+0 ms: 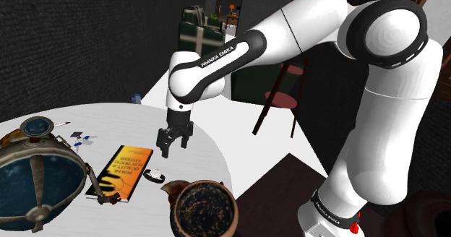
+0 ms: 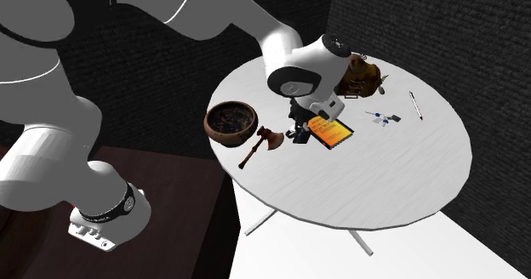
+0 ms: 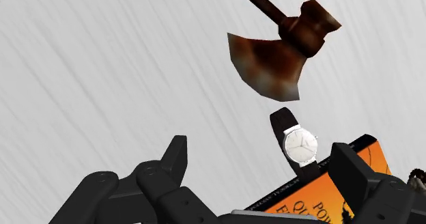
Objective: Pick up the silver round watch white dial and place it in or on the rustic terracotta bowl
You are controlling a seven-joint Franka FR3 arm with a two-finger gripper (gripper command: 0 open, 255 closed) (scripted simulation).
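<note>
The gripper hangs above the round white table, pointing down, its two black fingers standing well apart with nothing between them touching either one. In the wrist view the silver round watch, white dial up and dark strap stretched flat, lies on the table nearer one finger than the other. It rests just beside the long edge of an orange book. A small brown axe lies just past the watch, its blade end towards the strap but apart from it.

The dark brown bowl sits close to the table's rim on the side nearest the stand, with the axe between it and the watch. In the shoulder view the bowl is near the watch.

A dark blue globe in a brownish frame stands beyond the book, and a pen lies near the far rim. The second exterior view's lower right part of the table is bare white surface out to its edge.
</note>
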